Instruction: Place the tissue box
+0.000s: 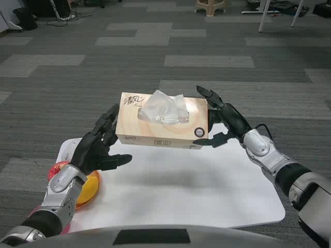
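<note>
Although the tissue box (162, 120) looks light, it is thin card and would dent under a hard squeeze — so the two short ends are the sensible places to press, palm against palm, with even force from both sides. It hangs above the far edge of the white table (181, 191), clear of the top, its long side facing the robot and a tuft of white tissue standing out of the slot. The left hand (101, 145) is at the box's left end, fingers spread and pointing up along it, some tips touching the card. The right hand (223, 120) is at the box's right end, fingers arched over the top corner and the thumb hooked under the lower edge — together they seem to clamp the box between them. How firm that contact is cannot be judged, and the box's far side and underside are hidden. Left of the box and lower, beside the left forearm, an orange bowl (89, 188) and something red (58, 169) are partly covered and hard to identify.
</note>
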Available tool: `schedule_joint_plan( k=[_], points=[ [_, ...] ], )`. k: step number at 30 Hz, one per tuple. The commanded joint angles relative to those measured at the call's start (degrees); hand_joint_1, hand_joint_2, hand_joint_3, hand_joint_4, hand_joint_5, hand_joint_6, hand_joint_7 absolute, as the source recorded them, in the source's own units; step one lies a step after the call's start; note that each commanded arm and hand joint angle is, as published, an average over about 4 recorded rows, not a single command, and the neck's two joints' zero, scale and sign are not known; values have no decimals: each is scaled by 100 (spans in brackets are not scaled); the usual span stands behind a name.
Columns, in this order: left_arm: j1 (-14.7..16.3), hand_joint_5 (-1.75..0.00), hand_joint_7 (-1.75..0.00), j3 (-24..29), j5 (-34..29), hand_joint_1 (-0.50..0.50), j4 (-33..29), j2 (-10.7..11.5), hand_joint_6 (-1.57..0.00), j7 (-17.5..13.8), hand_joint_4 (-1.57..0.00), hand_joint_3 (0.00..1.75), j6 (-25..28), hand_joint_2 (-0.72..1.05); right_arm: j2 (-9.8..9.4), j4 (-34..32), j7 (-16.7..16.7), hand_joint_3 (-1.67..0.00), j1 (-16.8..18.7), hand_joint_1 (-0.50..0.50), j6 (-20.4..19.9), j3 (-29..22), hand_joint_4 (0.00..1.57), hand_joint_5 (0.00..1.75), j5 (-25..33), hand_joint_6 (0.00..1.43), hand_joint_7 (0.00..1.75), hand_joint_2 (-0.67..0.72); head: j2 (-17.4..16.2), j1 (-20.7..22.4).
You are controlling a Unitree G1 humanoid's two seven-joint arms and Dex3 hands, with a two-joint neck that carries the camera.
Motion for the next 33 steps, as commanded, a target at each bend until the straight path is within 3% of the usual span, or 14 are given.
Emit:
schedule_joint_plan(
  k=[1,25,33],
  points=[
    [-23,0,0,-220,142,50,-211,-165,0,-328,-19,9,-65,96,230,-340,37,-66,-298,-21,-147,35,37,155,27,0,14,-48,50,-22],
    [-14,0,0,-220,142,50,-211,-165,0,-328,-19,9,-67,96,230,-364,37,-71,-280,-21,-152,26,37,155,27,0,14,-53,21,-11],
    [-14,0,0,-220,142,50,-211,-165,0,-328,-19,9,-65,96,230,-366,37,-71,-271,-21,-147,26,37,155,27,0,14,-48,26,-42]
  ],
)
